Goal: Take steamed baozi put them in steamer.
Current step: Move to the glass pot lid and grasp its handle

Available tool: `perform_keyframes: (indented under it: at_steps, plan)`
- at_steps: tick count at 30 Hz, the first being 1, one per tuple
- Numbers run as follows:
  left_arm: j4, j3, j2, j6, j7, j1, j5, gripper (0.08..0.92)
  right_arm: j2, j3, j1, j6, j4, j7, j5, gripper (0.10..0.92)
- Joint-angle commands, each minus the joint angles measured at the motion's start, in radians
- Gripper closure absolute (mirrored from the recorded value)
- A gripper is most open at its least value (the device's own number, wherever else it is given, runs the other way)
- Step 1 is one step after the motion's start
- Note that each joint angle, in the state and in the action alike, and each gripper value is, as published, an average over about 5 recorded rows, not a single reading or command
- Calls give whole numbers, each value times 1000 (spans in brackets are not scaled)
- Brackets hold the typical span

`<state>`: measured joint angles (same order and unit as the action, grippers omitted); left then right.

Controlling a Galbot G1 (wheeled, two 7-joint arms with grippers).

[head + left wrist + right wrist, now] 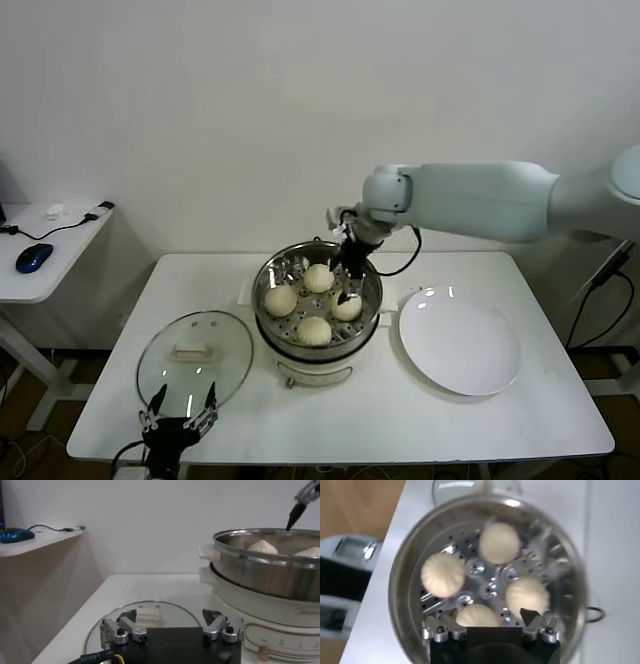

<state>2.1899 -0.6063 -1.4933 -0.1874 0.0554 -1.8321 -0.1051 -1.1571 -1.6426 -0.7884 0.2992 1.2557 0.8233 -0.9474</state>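
Note:
Four cream-white baozi (318, 277) (281, 300) (314, 330) (347, 305) sit on the perforated tray inside the steel steamer (268, 285) at the table's middle. My right gripper (349, 283) hangs open and empty just above the steamer's far right part, over one baozi. In the right wrist view the baozi (499, 542) (443, 575) (527, 594) (477, 616) lie below the open right gripper (488, 614). My left gripper (180, 418) is open and empty at the table's near edge, by the glass lid. The left wrist view shows the steamer (270, 575) and two baozi tops (263, 546).
A round glass lid with a white handle (194, 356) lies flat left of the steamer, also under the left gripper (170, 614) in the left wrist view (150, 614). A flat white plate (460, 340) lies right of the steamer. A side desk with a blue mouse (34, 257) stands far left.

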Motion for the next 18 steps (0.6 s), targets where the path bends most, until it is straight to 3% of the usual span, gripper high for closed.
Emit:
perform_keyframes:
  at_steps: [1,6,11,15,18]
  plan:
    - [0,3,0,1,0,3,-5,177,338,441,183,-64,2,-455,51,203]
    - [-6,14,-1,12,-2,22,-8,177,529,807,481,-33,108,-710,83,203]
    - [-14,15,6,44,-7,42,14,177,665,1418,1083,-37,261,-819,115,203]
    - [-21,14,15,72,-11,60,36,177,634,1954,1656,-116,341,-842,246,203]
    - [-25,11,24,71,-24,81,36,177,554,2186,1927,-196,366,-835,307,203]
